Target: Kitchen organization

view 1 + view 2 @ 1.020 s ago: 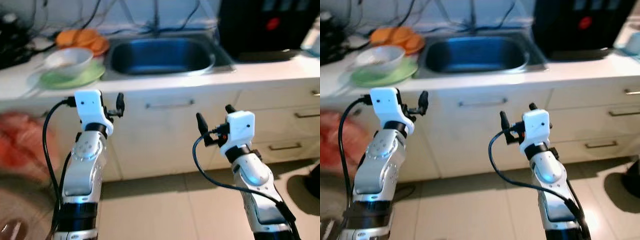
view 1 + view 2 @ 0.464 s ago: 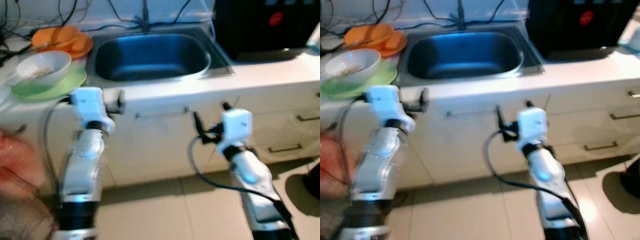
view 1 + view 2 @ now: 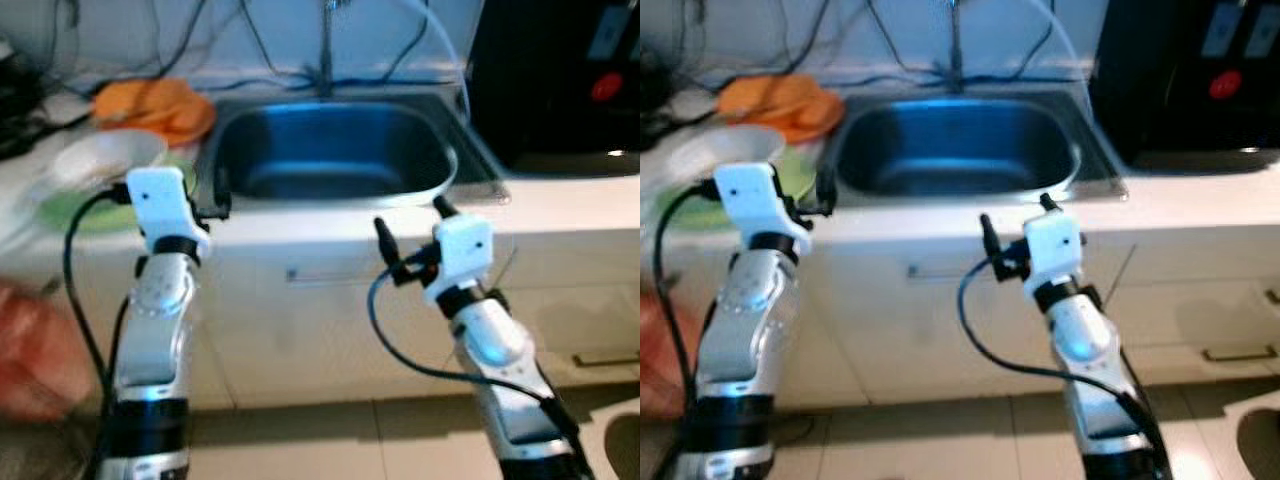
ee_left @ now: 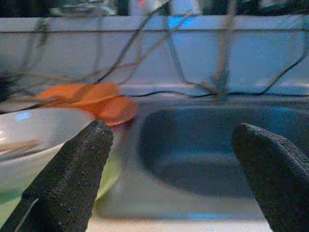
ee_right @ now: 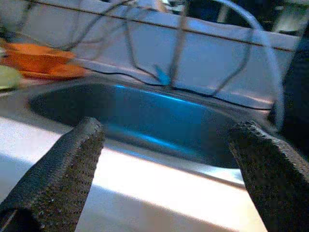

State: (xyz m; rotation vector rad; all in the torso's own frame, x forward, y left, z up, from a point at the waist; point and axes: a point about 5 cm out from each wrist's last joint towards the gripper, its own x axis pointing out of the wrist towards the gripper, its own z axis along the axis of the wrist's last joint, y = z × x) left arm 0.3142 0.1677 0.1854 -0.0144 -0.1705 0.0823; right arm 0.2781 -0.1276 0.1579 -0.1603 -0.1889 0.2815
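Observation:
A steel sink (image 3: 335, 150) is set in the white counter (image 3: 560, 195) ahead of me. To its left a white bowl (image 3: 105, 158) rests on a green plate (image 3: 75, 212), with orange plates (image 3: 155, 105) behind them. My left gripper (image 3: 212, 193) is held up open at the counter's front edge, between the bowl and the sink. In the left wrist view its fingers (image 4: 72, 174) frame the bowl (image 4: 34, 140) and the basin. My right gripper (image 3: 410, 222) is open in front of the counter, below the sink's front rim. Nothing is held.
A black appliance (image 3: 565, 80) stands on the counter right of the sink. A tap (image 3: 326, 40) and loose cables run along the back wall. White drawer fronts with a handle (image 3: 345, 272) lie below. A blurred red shape (image 3: 30, 350) is at the far left.
The camera has moved closer to the sink and counter. Both arms now sit higher against the counter front. Both grippers stay open and empty.

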